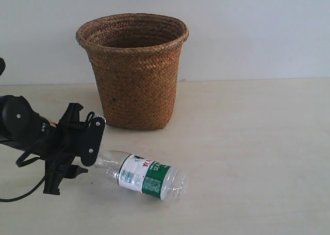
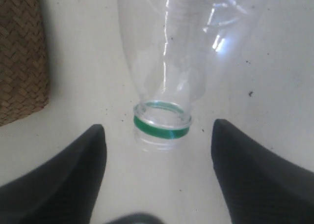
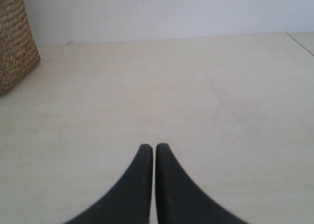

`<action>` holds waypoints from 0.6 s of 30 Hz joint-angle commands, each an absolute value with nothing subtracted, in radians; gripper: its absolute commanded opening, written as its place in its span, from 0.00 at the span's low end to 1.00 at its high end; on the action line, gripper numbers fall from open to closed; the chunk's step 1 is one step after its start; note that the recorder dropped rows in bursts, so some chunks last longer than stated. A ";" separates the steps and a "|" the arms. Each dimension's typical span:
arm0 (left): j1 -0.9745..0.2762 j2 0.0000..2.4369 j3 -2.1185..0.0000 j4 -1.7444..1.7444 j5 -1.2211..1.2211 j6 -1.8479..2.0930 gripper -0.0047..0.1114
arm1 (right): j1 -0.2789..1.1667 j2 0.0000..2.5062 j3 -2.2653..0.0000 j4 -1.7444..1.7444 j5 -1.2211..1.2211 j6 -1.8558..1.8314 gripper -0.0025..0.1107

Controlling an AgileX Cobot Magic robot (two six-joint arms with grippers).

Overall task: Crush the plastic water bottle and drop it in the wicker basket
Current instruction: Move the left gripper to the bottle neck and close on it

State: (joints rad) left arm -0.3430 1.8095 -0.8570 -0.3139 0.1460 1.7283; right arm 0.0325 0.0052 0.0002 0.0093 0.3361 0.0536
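Plastic water bottle (image 1: 144, 175) on its side, neck within spread left gripper (image 2: 158, 126); right gripper (image 3: 154, 148) closed

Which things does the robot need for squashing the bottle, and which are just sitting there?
Needed:
plastic water bottle, lying on its side
wicker basket, upright
left gripper, jaws open either side of the bottle's neck

Just there:
right gripper, jaws shut, away from the bottle
table
wall

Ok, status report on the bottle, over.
Left gripper open, plastic water bottle neck between fingers. Right gripper shut, empty. Bottle lying uncrushed near wicker basket. Nothing blocking.
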 commanded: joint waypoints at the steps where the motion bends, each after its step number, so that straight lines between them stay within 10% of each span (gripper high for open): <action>1: -0.350 1.813 -0.862 -0.317 0.125 1.721 0.53 | 0.030 0.000 0.000 0.006 0.333 0.050 0.02; 18: -0.382 1.864 -0.862 -0.315 0.123 1.800 0.53 | 0.030 0.000 0.000 0.006 0.333 0.050 0.02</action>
